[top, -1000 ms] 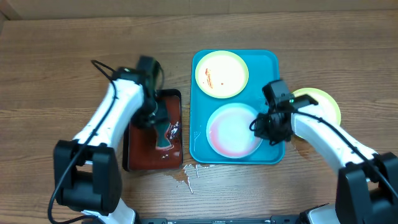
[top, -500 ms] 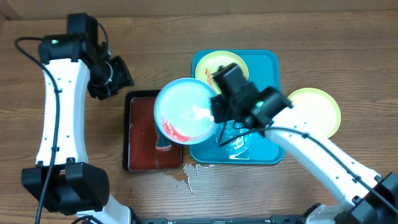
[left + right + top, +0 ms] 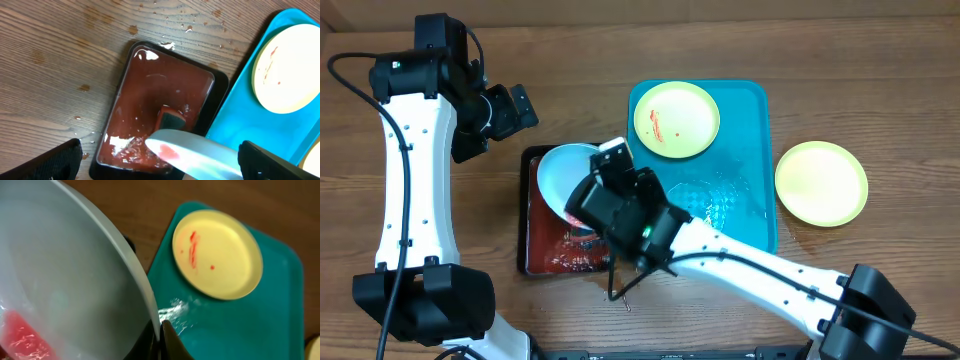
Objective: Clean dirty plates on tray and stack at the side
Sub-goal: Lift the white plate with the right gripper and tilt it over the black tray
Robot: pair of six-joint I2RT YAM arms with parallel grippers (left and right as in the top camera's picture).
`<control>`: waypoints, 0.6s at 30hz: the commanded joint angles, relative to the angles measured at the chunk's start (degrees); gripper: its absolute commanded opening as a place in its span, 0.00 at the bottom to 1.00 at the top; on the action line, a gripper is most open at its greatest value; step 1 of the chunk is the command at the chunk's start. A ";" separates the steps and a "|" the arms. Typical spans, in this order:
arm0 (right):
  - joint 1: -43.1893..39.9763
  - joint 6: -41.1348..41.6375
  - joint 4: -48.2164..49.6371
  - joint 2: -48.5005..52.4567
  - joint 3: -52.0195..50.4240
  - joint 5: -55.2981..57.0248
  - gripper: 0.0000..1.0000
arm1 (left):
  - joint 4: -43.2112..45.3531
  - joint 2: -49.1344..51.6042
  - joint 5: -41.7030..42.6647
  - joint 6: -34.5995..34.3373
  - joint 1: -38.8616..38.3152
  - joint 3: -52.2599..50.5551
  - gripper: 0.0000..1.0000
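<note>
The big turquoise plastic tray (image 3: 752, 150) holds one round yellow-green plate with red smears (image 3: 676, 119) at its 12 o'clock end. Its 6 o'clock end is wet. At its 9 o'clock sits a smaller black tray (image 3: 150, 90) with red-brown water and a dark sponge block (image 3: 170, 121) inside. The right gripper (image 3: 161, 336) pinches the rim of the light blue plate (image 3: 562, 175), which is tipped over the black tray. A second yellow-green plate (image 3: 821, 183) lies on the wooden table (image 3: 880, 80) at the big tray's 3 o'clock. The left gripper (image 3: 500, 118) hangs with its jaws wide apart and nothing in them, at the black tray's 11 o'clock.

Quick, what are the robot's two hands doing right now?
Left gripper: open, holding nothing.
Right gripper: shut on the pale blue plate.
</note>
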 commanded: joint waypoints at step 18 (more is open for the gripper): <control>14.67 -2.27 0.68 -0.98 1.22 32.70 0.04 | 0.07 -0.87 -1.05 0.44 0.13 0.96 1.00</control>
